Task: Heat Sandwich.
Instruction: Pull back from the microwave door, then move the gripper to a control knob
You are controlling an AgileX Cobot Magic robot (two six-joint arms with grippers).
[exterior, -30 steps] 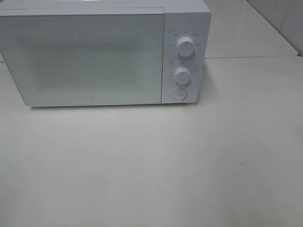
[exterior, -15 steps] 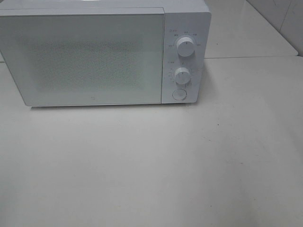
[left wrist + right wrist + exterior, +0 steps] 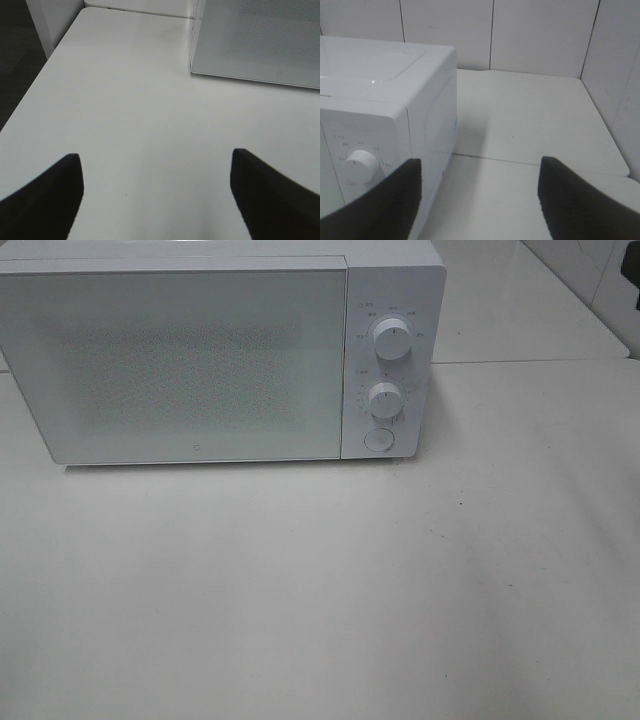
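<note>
The microwave had not moved since the earlier frames: it stood at the far left of the table (image 3: 320, 590), its door (image 3: 180, 365) closed. The sandwich showed in no view, so its place relative to the fingers could not be told. The left gripper (image 3: 155, 155) hung wide open and empty over the table, and the right gripper (image 3: 480, 161), equally spread and empty, hung beside the microwave's right side.

The left hand (image 3: 155, 159) spreads wide above the table (image 3: 125, 100), microwave (image 3: 260, 40) beyond.
</note>
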